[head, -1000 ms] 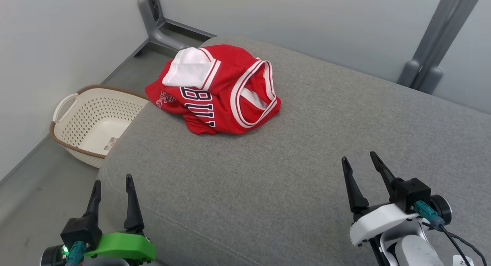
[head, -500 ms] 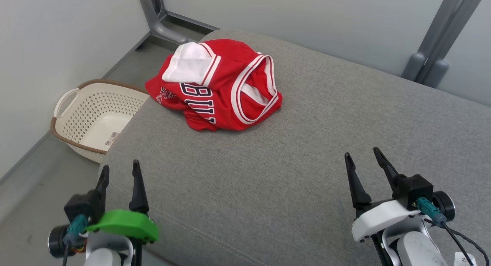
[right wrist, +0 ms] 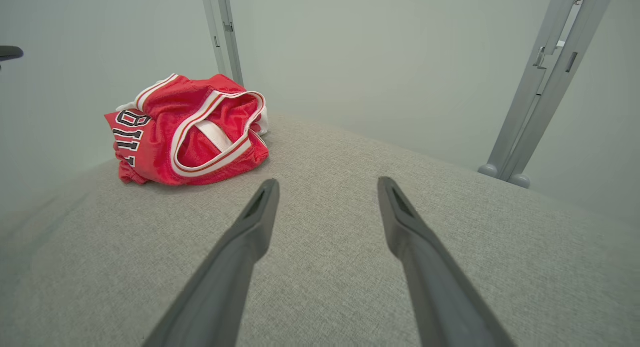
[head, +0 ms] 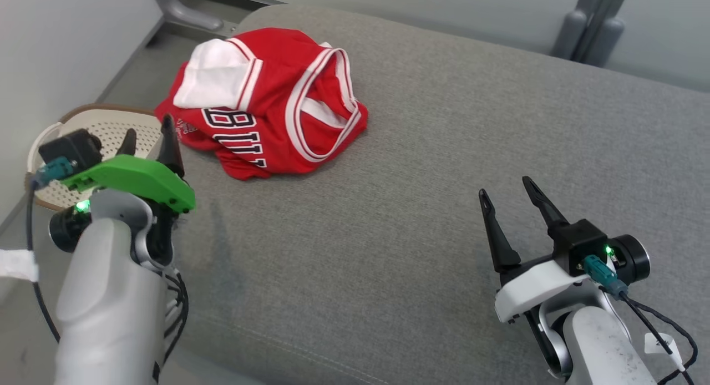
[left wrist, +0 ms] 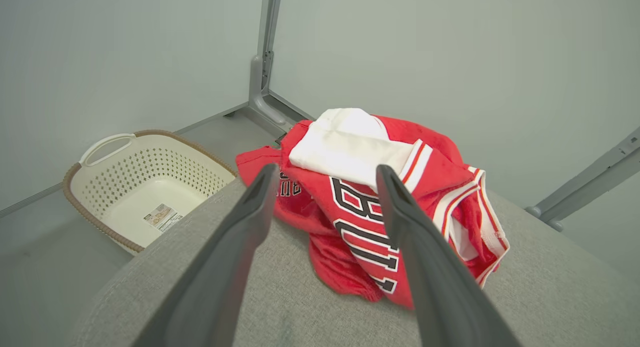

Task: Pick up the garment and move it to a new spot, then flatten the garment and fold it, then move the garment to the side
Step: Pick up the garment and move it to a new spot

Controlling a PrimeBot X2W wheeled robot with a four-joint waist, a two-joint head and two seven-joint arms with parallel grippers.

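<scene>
The left gripper (head: pixel 148 124) is held high at the near left on an upright pale forearm (head: pixel 105 296), fingers spread wide, empty. The right gripper (head: pixel 504 185) is also held high at the near right, fingers parted, empty.

Open grey cushion (head: pixel 432 168) surrounds the jersey (head: pixel 277 102); a basket (left wrist: pixel 150 164) and wall (head: pixel 55 41) crowd its left.

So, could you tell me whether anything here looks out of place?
The red jersey lies crumpled in a heap at the grey cushion's far left corner, partly over its edge beside the basket. Nothing looks spilled or damaged.
</scene>
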